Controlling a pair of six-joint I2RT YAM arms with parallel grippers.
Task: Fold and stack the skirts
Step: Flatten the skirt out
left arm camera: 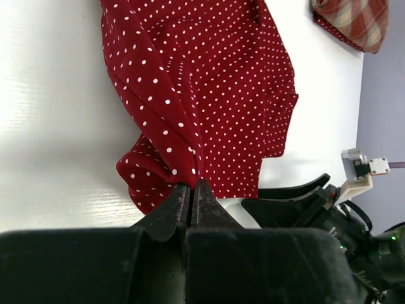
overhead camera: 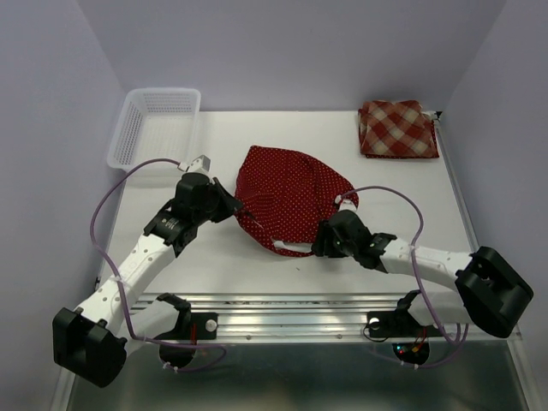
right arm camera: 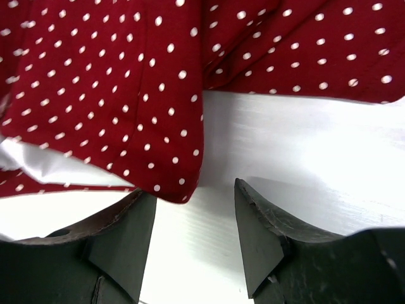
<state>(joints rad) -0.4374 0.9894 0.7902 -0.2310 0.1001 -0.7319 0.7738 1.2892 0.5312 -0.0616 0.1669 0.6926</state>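
My left claw (left arm camera: 192,193) pinched shut on polka-dot skirt (overhead camera: 291,193) left edge – skirt lies mid-surface (overhead camera: 402,205). Right claw (right arm camera: 195,193) parted, holding nothing – hem corner just ahead, toward its left finger.

White mesh basket (overhead camera: 127,137) sits at the table's (overhead camera: 214,267) far-left corner.

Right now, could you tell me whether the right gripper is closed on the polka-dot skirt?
No, the right gripper stands open, with bare table between its jaws.
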